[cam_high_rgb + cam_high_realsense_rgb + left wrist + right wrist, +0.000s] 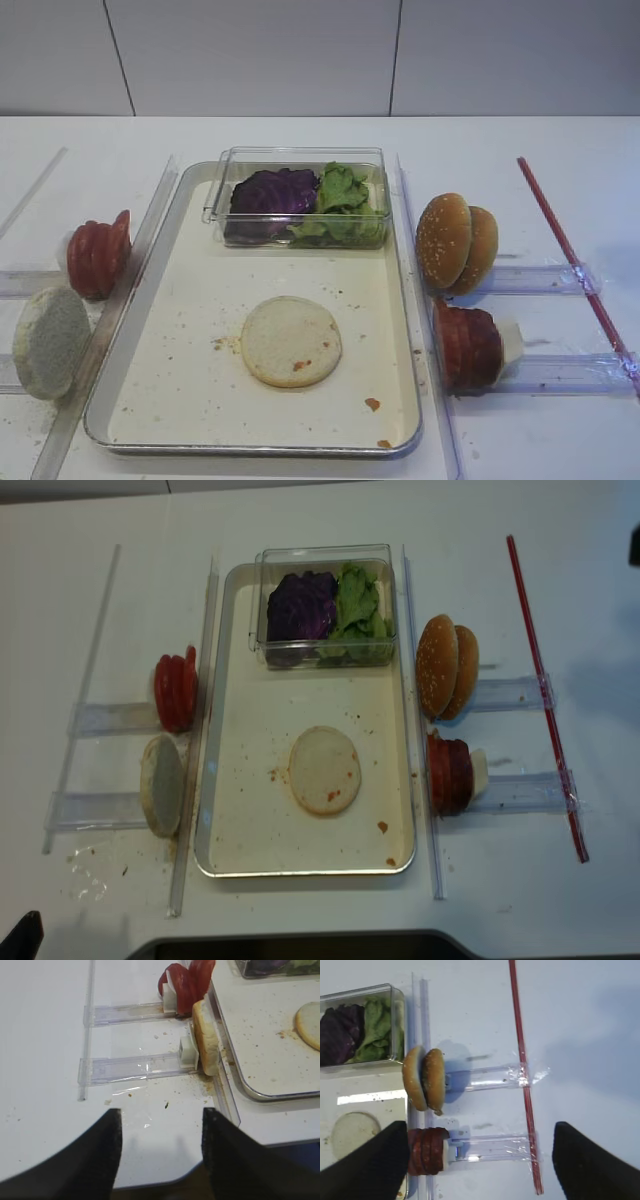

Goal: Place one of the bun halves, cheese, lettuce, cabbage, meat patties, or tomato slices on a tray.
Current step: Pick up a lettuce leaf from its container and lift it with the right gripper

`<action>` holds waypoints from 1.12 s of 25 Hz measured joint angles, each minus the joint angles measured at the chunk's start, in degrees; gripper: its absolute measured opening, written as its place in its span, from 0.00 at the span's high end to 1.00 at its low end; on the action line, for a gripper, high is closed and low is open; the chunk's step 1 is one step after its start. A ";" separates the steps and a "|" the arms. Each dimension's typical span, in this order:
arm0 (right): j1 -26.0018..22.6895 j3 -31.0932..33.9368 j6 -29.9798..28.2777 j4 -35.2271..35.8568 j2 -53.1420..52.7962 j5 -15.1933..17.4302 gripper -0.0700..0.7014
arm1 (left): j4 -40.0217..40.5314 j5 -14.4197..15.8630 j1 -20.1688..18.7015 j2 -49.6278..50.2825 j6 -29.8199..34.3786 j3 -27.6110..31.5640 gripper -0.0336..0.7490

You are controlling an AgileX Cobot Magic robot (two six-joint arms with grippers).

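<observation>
We see a white counter (300,135) bearing a tray (190,400), clear rails (545,278) holding food on either side, and a red strip (570,255).

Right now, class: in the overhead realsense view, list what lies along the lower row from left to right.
Pale bun half → flat bun half on the tray → dark red slices → red strip.

The large silver metal tray (185,400) has bare floor across its lower half around one flat pale bun half (291,341). A small clear plastic box (300,160) blocks its upper end; clear acrylic rails (425,330) line both sides.
</observation>
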 joint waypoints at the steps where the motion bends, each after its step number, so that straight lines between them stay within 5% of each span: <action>1: 0.86 -1.61 -0.26 0.35 1.46 0.00 0.13 | 0.00 0.00 0.00 0.00 0.00 0.00 0.51; 15: 26.12 -19.29 8.75 -7.95 26.55 -0.23 0.13 | 0.00 0.00 0.00 0.00 0.00 0.00 0.51; 28: 29.29 -32.53 10.40 -7.95 43.89 -0.35 0.13 | 0.00 0.00 0.00 0.00 0.00 0.00 0.51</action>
